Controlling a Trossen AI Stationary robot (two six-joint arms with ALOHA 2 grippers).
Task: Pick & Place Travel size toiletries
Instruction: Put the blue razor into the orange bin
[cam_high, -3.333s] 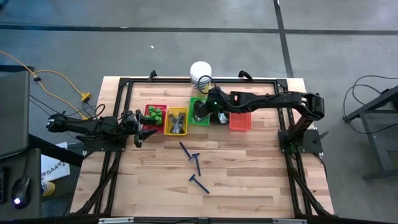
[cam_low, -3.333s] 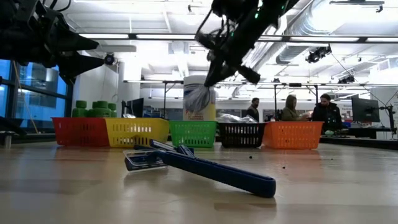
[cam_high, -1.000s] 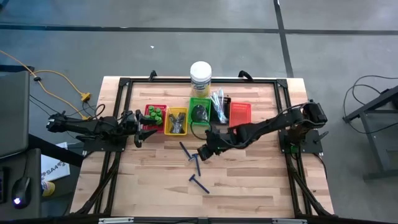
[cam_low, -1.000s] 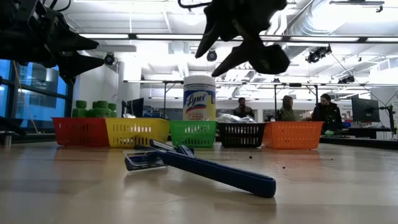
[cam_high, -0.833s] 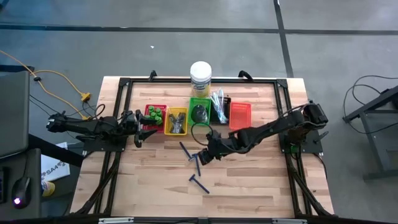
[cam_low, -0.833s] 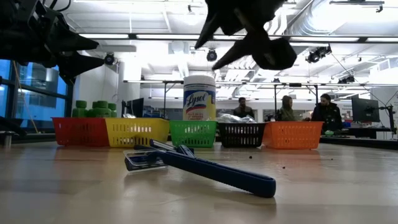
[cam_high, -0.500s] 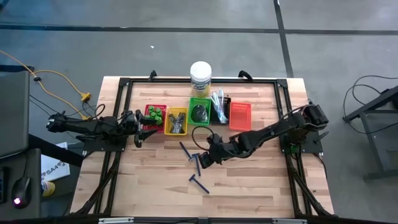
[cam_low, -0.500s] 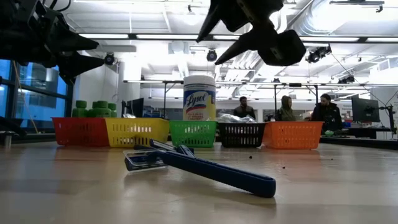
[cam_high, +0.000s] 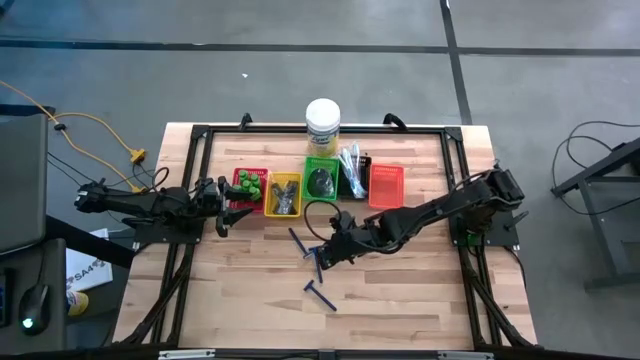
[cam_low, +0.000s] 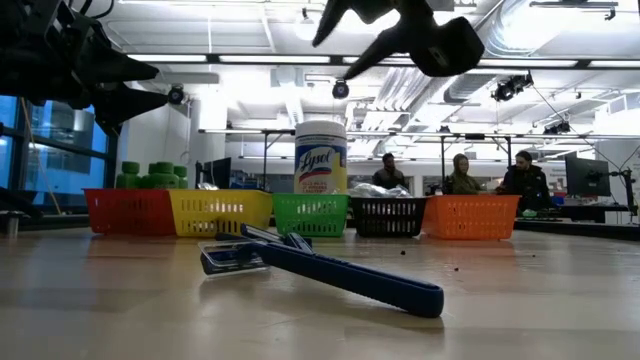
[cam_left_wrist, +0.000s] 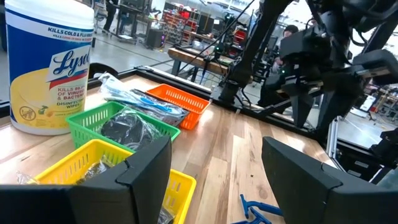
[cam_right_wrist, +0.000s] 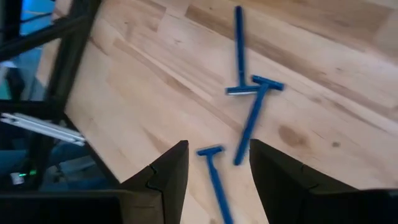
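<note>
Razors are your target now: three dark-blue plastic razors (cam_high: 316, 262) lie loose on the bare wooden table (cam_high: 400, 300), well apart from the row of small coloured trays (cam_high: 316, 184). Your right gripper (cam_high: 328, 253) hovers above the crossed pair, fingers partly open and holding nothing; its wrist view looks straight down on all three. I judge you're in the approach to a pick. Next, choose one handle, line the fingers across it, and descend. Your left gripper (cam_high: 222, 205) waits beside the red tray (cam_high: 250, 190), partly open and empty.
</note>
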